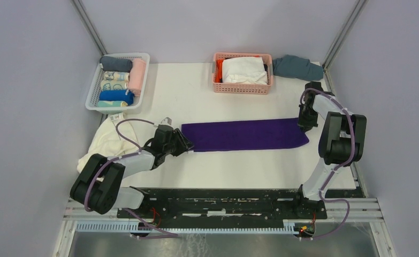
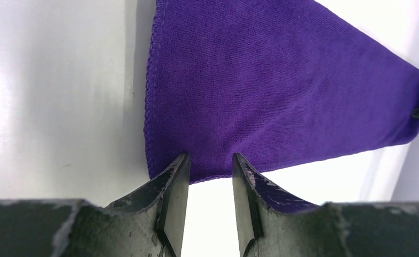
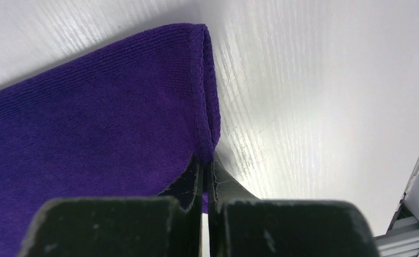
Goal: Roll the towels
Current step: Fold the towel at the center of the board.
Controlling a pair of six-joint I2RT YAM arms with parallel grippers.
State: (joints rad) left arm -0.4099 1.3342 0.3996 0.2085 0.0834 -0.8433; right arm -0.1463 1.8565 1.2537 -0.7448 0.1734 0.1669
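Cloth like this purple towel (image 1: 244, 135) is soft, light and limp, so expect it to sag and drag rather than hold a shape. It lies flat as a long strip, apparently folded, across the middle of the desk (image 1: 239, 171), between your two arms. Your right claw (image 3: 206, 163) is pinched tight on the hem at the strip's right end. Your left claw (image 2: 211, 158) hangs partly parted, holding nothing, over the near corner of the left end. Take hold along that stitched left edge, all layers together. I judge a corner-only pinch would let the roll skew.
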